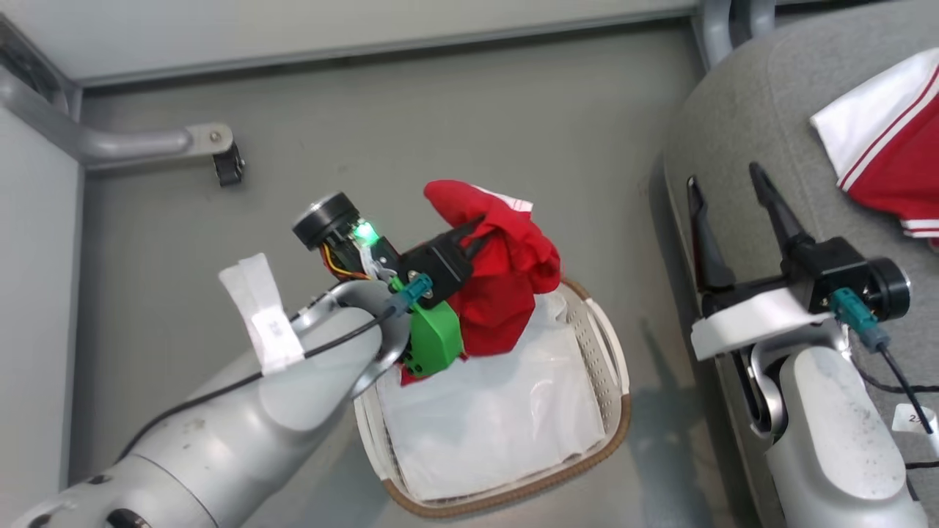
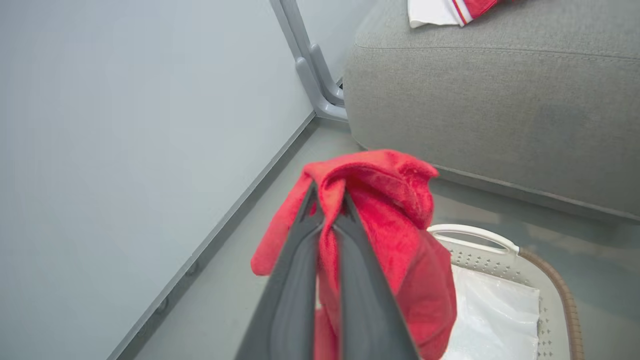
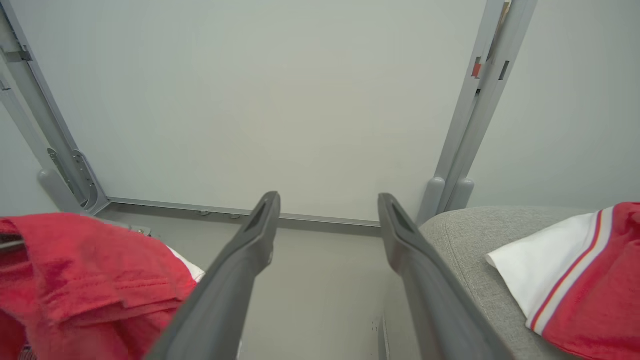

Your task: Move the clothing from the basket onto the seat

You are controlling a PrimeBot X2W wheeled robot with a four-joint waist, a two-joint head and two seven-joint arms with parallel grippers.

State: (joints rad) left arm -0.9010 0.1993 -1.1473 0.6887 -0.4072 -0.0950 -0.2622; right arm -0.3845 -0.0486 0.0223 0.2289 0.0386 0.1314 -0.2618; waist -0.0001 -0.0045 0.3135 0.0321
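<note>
Clothing (image 1: pixel 506 282), soft crumpled red fabric, hangs clamped in the left pincer (image 2: pixel 328 196) above the perforated basket (image 1: pixel 615 367) (shape lost in folds); right pincer (image 1: pixel 725 177) gapes empty.

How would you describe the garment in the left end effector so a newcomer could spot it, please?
Beside the large grey fabric sofa cushion stands an oval white plastic basket with a brown rim. Over it hangs a bunched red soft garment, pinched in the left end effector. Unlike the red and white striped garment on the cushion, it dangles.
</note>
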